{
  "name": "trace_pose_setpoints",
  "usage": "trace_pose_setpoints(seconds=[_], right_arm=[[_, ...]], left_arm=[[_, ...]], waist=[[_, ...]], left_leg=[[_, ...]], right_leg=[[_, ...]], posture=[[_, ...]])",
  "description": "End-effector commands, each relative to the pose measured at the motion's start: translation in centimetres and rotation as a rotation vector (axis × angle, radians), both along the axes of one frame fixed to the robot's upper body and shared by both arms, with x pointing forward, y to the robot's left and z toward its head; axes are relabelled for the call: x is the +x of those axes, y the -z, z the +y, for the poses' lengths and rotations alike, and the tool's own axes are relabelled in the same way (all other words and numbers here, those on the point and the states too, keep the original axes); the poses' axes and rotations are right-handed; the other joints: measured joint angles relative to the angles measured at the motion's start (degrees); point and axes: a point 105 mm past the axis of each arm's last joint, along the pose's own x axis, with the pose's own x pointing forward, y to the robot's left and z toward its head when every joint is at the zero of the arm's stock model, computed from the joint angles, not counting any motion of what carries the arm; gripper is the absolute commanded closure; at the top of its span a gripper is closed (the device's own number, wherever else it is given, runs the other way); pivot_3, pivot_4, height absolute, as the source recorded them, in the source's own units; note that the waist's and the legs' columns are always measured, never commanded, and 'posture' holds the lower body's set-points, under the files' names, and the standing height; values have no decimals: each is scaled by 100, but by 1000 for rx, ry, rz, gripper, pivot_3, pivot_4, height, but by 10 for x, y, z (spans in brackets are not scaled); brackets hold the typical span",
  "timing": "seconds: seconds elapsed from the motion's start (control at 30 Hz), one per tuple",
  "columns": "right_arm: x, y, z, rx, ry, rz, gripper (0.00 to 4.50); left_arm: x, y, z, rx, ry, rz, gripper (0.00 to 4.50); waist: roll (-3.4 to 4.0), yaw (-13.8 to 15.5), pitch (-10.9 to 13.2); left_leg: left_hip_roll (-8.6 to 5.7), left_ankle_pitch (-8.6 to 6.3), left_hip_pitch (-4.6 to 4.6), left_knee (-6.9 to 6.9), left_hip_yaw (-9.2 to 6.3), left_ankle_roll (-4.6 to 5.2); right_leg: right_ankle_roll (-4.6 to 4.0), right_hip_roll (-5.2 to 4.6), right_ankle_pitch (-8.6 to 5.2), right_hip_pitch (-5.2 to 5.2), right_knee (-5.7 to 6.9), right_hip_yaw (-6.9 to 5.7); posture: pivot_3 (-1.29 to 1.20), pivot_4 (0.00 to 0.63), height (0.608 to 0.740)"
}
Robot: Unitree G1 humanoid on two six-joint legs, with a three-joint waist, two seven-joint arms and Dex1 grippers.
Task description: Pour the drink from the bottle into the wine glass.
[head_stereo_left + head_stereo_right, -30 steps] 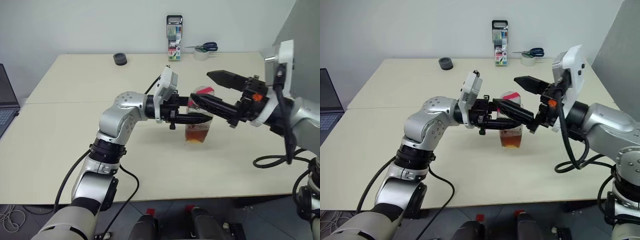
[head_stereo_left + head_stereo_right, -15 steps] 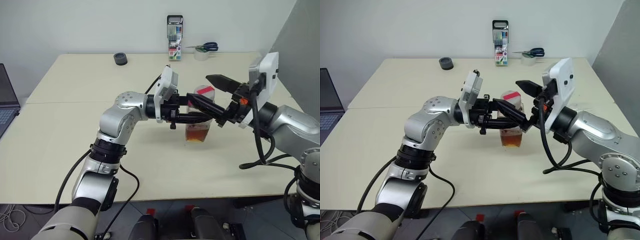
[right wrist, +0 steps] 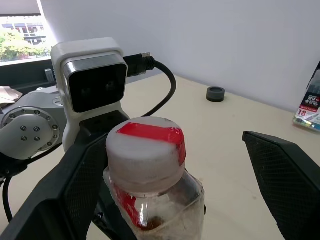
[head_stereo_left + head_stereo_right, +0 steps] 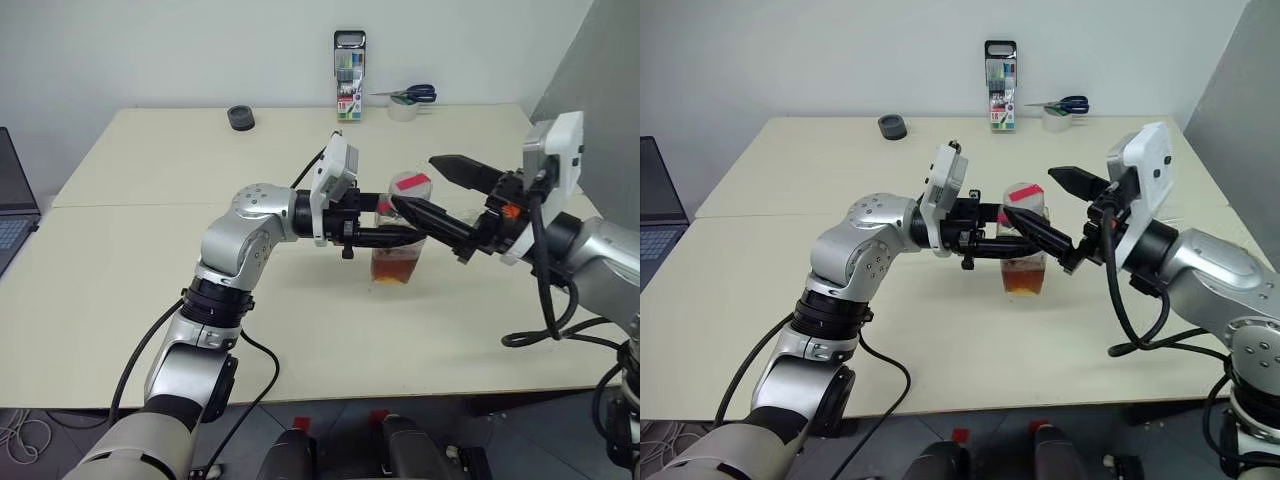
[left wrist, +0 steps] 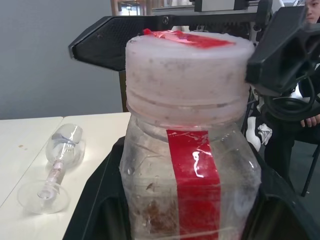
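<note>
The bottle (image 4: pixel 398 250) is held upright above the table's middle, clear plastic with a red stripe and a red-and-white cap (image 3: pixel 145 147). The reddish-brown drink (image 4: pixel 396 268) fills its lower part. My left gripper (image 4: pixel 400 222) reaches in from the left and is shut on the bottle's body below the neck. From the right, my right gripper (image 4: pixel 1030 192) stands open, level with the cap, one finger (image 3: pixel 285 172) on each side and apart from it. The wine glass (image 5: pixel 57 160) lies on its side on the table beyond the bottle.
At the table's far edge are a tall marker pack (image 4: pixel 348 62), scissors on a tape roll (image 4: pixel 405 100) and a small black roll (image 4: pixel 240 118). A laptop (image 4: pixel 12 205) sits at the left edge. A grey panel (image 4: pixel 600 60) rises at the right.
My right gripper has drifted a little to the right and its wrist has turned, staying open beside the cap. The left gripper and the bottle have not moved.
</note>
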Motion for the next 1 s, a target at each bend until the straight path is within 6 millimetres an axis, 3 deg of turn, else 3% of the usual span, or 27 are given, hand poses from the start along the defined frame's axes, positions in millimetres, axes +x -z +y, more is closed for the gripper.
trace_pose_setpoints(seconds=[0.03, 0.53, 1.0], right_arm=[[0, -14, -17, 27, 72, -50, 8], [-4, -11, -30, 4, 112, -31, 8], [-23, -10, -13, 45, -43, 30, 8]], left_arm=[[-7, -14, 1, -38, 26, -66, 2387], [-6, -14, 0, -37, 29, -68, 2387], [-6, -13, 1, -35, 20, -65, 2387]], waist=[[0, 0, 0], [0, 2, 0], [0, 2, 0]], left_leg=[[1, 0, 0, 0, -1, 0], [0, -2, 1, 0, 1, 3], [0, -2, 2, 1, 1, 3]], right_leg=[[0, 0, 0, 0, 0, 0], [1, 3, 0, 3, 0, 1], [1, 4, 0, 5, -1, 1]], posture=[[0, 150, 740], [0, 150, 740], [0, 150, 740]])
